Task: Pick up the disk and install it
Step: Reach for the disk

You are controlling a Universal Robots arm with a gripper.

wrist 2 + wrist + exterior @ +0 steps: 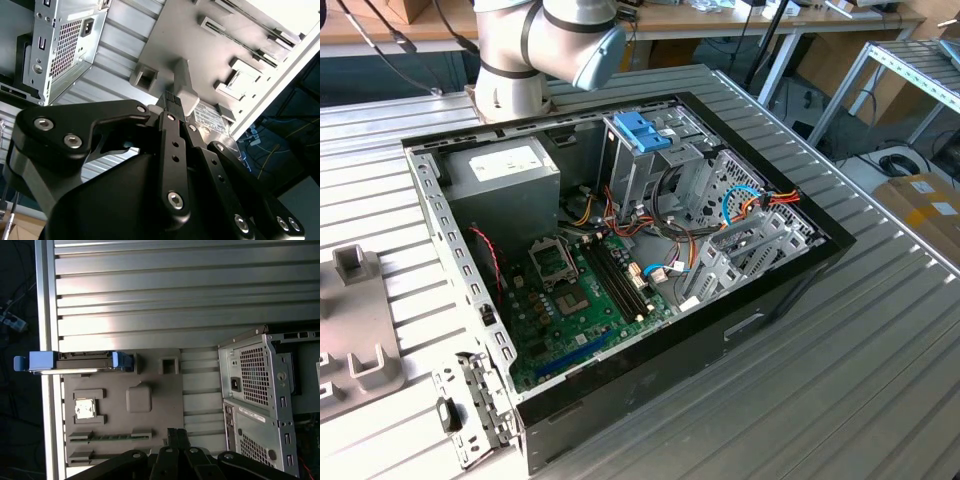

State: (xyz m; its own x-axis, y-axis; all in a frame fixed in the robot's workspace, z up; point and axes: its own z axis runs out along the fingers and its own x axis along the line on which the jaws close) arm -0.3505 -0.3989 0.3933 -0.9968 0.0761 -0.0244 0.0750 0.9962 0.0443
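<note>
First wrist view: the fingertips of the gripper (pixel 177 431) sit pressed together with nothing between them. It hangs over the grey fixture plate (pixel 150 415), close to a raised rounded block (pixel 138 399). The disk (pixel 82 360) stands on edge at the plate's border by the table edge, with its blue carrier frame (pixel 42 360) showing at both ends. It is well apart from the gripper and untouched. The rear of the computer case (pixel 255 385) lies just beside the plate.

Exterior view: the arm (pixel 550 40) is at upper centre of the frame and the case lies open mid-frame. Inside are the power supply (pixel 505 170) at upper left, the motherboard (pixel 580 300) lower down, and the drive cage (pixel 705 190) with a blue latch (pixel 642 132) on top.

Progress, as I judge it — none so far: the disk is not yet picked up, so both the pickup and the install are left.
</note>
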